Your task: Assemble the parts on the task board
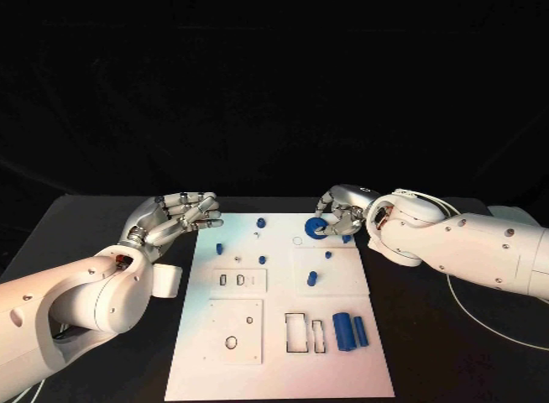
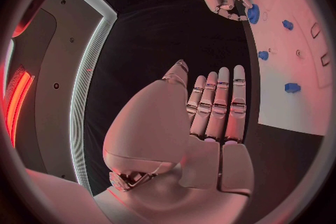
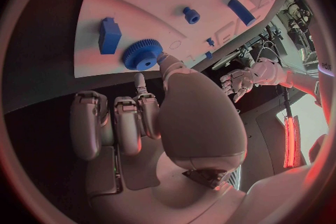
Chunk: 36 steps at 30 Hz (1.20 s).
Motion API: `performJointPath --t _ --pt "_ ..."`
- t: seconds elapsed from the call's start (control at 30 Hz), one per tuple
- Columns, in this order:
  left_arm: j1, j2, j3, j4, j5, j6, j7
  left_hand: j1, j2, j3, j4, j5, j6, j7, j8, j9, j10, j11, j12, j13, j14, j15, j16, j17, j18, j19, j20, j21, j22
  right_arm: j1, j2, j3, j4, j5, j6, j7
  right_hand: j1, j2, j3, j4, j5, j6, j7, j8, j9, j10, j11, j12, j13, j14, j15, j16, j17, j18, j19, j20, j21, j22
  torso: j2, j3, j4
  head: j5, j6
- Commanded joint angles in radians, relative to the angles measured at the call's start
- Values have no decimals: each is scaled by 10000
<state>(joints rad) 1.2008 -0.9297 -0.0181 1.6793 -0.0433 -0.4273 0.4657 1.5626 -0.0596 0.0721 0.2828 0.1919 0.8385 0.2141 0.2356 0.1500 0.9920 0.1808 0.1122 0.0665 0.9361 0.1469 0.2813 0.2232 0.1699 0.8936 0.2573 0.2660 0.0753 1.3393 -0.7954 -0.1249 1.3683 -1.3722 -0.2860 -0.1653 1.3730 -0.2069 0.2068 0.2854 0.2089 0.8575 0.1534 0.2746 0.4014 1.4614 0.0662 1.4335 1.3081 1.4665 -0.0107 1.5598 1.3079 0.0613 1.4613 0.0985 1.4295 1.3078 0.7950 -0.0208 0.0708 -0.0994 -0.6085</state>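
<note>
Pinching a blue gear (image 1: 316,227) at the far right part of the white task board (image 1: 274,361), right hand (image 1: 342,211), thumb and one finger closing on the toothed rim. Showing up closer in the right wrist view, that gear (image 3: 143,54) sitting on the board's surface just beside a blue block (image 3: 109,35), thumb tip touching the teeth, other fingers (image 3: 115,126) curling below the board's edge. Hovering just off the board's far left corner, left hand (image 1: 175,217), holding nothing, fingers loosely apart; seen flat and straight in the left wrist view (image 2: 213,115). Lying at the board's near right, two blue cylinders (image 1: 351,331) beside narrow slots, visible from the head camera. Standing across the board's far half, small blue pegs (image 1: 260,222). Reading no legible writing on board or parts.
</note>
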Motion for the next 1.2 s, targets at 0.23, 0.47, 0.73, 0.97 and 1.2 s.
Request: performJointPath --t 0.23,0.47,0.73,0.97,1.2 --pt "13 19 9 5 28 198 9 49 -35 47 -7 -63 -18 285 -78 -20 -4 94 -70 -8 -58 21 -57 18 144 84 4 -45 -19 -32 129 -22 -98 -232 321 -120 106 93 -34 -6 -42 -44 2 65 20 192 31 70 1397 995 86 43 2400 -183 111 41 22 978 -7 4 8 -9 -66" --pt "13 21 9 -10 28 217 -22 -9 -46 30 20 -77 -47 316 -105 -31 -34 118 -110 -11 -88 41 -93 25 140 74 13 -65 -31 -49 150 -25 -117 -420 447 -134 160 145 5 -20 -22 -37 6 79 22 192 34 88 1419 993 89 41 2394 -186 117 45 32 995 -5 8 2 11 -92" --pt "13 23 9 -21 28 233 -45 -26 -48 24 23 -83 -56 323 -114 -35 -45 126 -125 -11 -103 49 -109 27 138 67 17 -74 -36 -65 133 -27 -119 -735 616 -139 284 213 111 -60 95 -25 15 103 21 215 41 152 1489 997 96 47 2413 -189 120 53 41 1018 -2 6 7 3 -105" --pt "13 16 9 -28 28 233 -53 -26 -48 24 23 -83 -56 323 -114 -35 -45 126 -125 -11 -103 49 -109 27 138 67 17 -74 -36 -68 88 -28 -87 -876 659 -121 351 192 144 -93 119 -22 16 109 19 216 42 163 1503 998 98 48 2416 -189 119 55 41 1023 2 15 -1 16 -91" --pt "13 14 9 -38 28 235 -60 -27 -50 24 18 -86 -62 326 -120 -38 -51 129 -135 -10 -113 53 -120 30 138 63 20 -81 -40 -69 32 -28 -46 -942 648 -76 429 164 188 -130 175 -32 23 109 13 221 46 181 1524 999 101 51 2423 -193 128 58 55 1046 -1 11 13 15 -104"
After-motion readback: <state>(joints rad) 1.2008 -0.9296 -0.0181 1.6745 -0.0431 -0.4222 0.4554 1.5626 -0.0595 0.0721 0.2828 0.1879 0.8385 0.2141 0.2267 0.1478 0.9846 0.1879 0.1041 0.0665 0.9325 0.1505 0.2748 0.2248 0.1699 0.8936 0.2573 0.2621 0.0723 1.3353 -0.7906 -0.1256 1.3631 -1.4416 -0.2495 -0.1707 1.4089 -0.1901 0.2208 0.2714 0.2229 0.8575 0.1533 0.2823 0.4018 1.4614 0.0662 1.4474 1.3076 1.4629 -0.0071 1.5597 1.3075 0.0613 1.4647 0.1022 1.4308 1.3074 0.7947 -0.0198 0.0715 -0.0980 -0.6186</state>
